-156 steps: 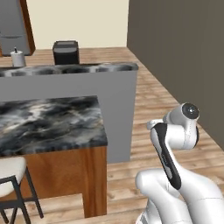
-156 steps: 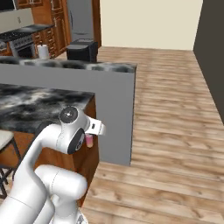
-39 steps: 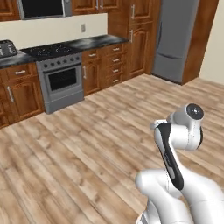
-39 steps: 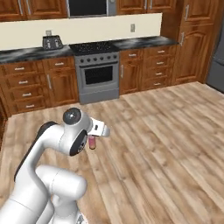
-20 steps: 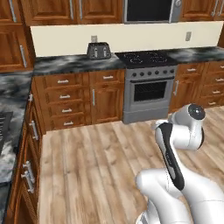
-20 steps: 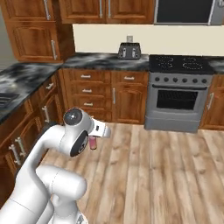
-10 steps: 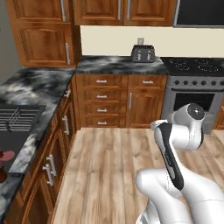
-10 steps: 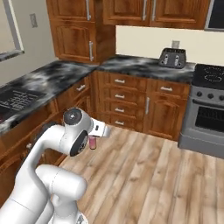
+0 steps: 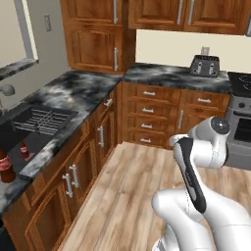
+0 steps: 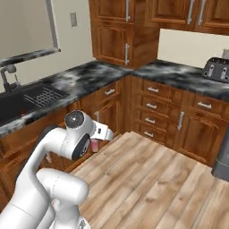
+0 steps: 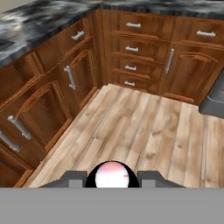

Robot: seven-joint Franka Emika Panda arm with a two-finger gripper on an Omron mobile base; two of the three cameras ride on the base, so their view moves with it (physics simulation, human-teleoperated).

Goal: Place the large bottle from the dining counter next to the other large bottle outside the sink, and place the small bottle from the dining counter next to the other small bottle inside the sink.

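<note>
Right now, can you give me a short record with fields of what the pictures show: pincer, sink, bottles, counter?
pincer: shut on the small bottle, held low over the wood floor
sink: at far left, dark, with a rack inside
in sink: one small pink bottle
beside sink: brown bottle on the counter
toaster: on the back counter

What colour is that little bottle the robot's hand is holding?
Pink, the small bottle in the gripper; clearest in the right base view.
</note>
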